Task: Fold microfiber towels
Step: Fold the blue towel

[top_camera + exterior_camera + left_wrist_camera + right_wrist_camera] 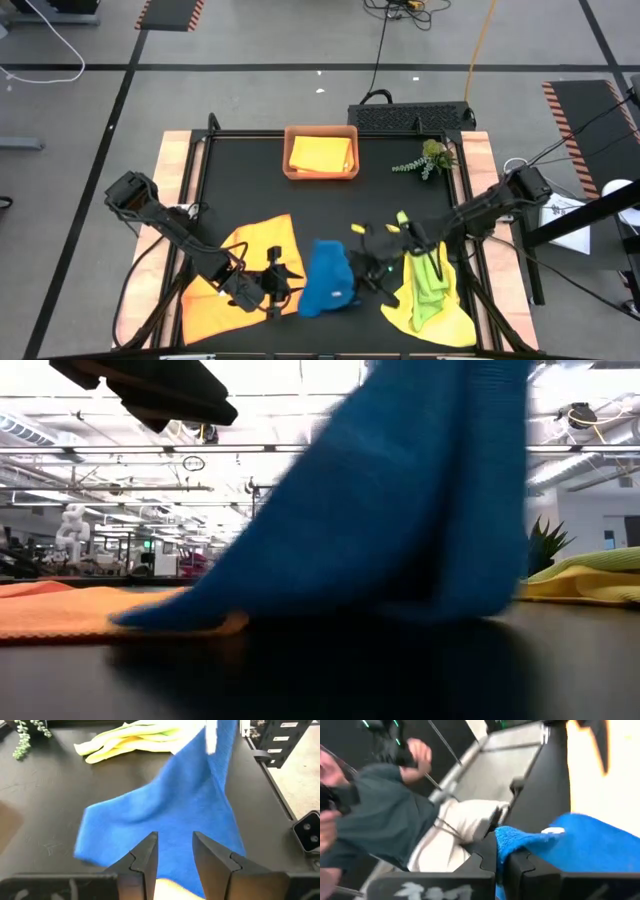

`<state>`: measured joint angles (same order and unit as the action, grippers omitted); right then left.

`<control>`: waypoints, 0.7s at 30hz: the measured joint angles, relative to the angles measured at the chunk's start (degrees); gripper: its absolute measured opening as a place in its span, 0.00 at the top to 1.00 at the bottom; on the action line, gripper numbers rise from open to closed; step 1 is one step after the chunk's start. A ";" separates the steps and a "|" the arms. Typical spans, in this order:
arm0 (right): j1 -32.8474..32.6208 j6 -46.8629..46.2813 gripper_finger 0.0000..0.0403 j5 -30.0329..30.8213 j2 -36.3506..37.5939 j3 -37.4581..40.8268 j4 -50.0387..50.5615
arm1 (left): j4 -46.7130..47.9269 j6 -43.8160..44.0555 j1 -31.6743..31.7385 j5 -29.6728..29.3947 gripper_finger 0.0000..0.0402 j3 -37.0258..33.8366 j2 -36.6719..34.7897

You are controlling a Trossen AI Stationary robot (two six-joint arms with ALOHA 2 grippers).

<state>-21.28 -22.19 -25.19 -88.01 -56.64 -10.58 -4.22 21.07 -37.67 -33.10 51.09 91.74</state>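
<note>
A blue towel stands bunched up near the table's front middle, lifted on its right side. My right gripper is shut on it. My left gripper is at the towel's left side, fingers open, with blue cloth showing beyond the gap. An orange towel lies flat to the left. A yellow towel with a lime green one on top lies to the right. Another yellow towel rests in the tray. My left gripper has its open fingers above the orange towel, left of the blue towel, with no cloth between them. My right gripper pinches an edge of the blue towel between its shut fingers, coming from the table's right and slanting down. The cloth hangs below the fingers, and its lower part rests on the table and the orange towel's edge.
The orange-brown tray stands at the far middle, and a plant sprig lies to its right. A person sits beyond the table's near edge. Bare black table surface lies between the tray and the towels.
</note>
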 joint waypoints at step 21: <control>-5.31 -3.84 1.00 13.44 0.00 2.71 0.09 | -5.22 -3.78 -1.97 11.10 0.69 0.00 13.70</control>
<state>-26.59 -26.03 -11.75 -88.01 -53.93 -10.50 -9.43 17.30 -39.64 -22.00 51.09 105.45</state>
